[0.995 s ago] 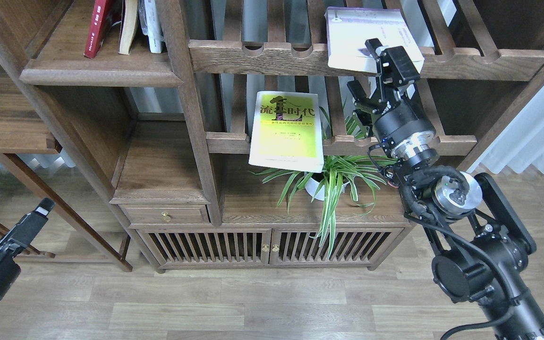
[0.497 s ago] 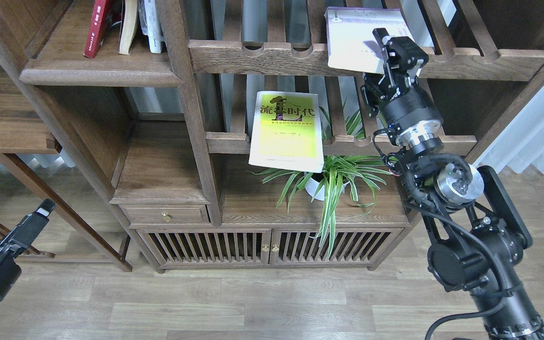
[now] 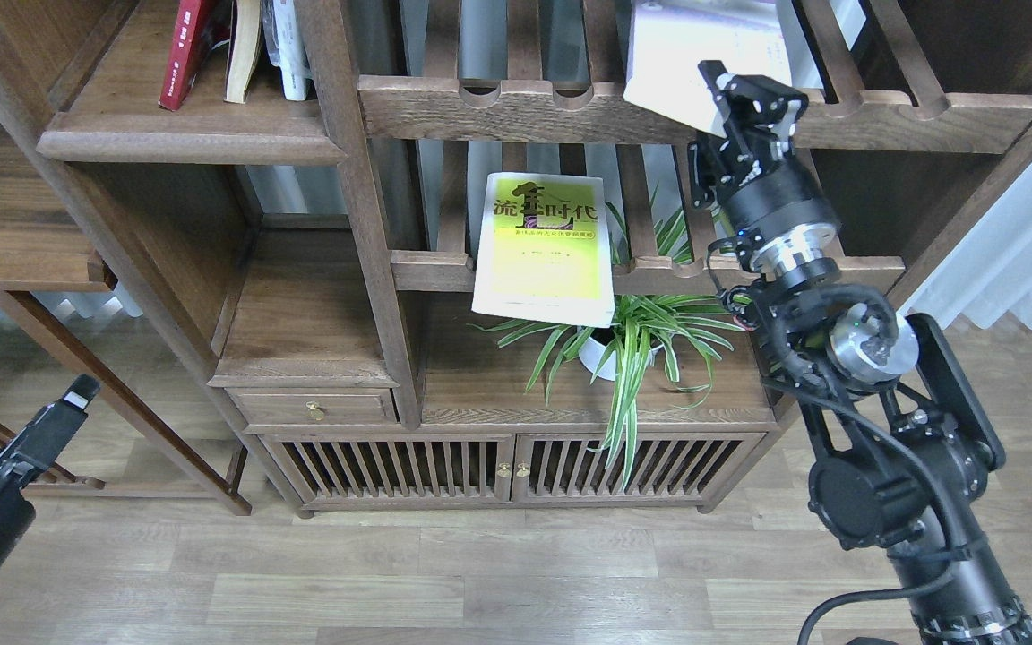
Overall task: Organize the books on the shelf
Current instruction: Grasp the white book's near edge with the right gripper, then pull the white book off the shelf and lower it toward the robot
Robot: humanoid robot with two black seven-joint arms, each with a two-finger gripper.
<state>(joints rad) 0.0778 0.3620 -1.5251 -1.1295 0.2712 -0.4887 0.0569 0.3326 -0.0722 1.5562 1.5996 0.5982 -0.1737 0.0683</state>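
A white book [image 3: 686, 49] lies on the upper slatted rack [image 3: 516, 107], its front edge raised off the rail. My right gripper [image 3: 743, 100] is shut on its lower right corner. A yellow-green book with black characters [image 3: 545, 246] lies on the lower slatted rack [image 3: 426, 269], overhanging the front rail. A dark red book [image 3: 184, 49] stands on the solid dark-brown shelf [image 3: 193, 143] at the upper left, beside a cream book [image 3: 245, 49] and a white item [image 3: 292, 49]. My left gripper [image 3: 77, 399] hangs low at the far left, empty; its fingers cannot be told apart.
A spider plant in a white pot [image 3: 628, 345] stands on the cabinet top under the yellow-green book. A thick wooden post [image 3: 364, 206] separates the shelf from the racks. A drawer [image 3: 314, 408] and slatted cabinet doors [image 3: 507, 470] lie below. Another wooden board [image 3: 5, 233] is at far left.
My right gripper rose to the white book's front corner and closed on it. The book tilted up and shifted back on the upper rack. The left arm barely moved.
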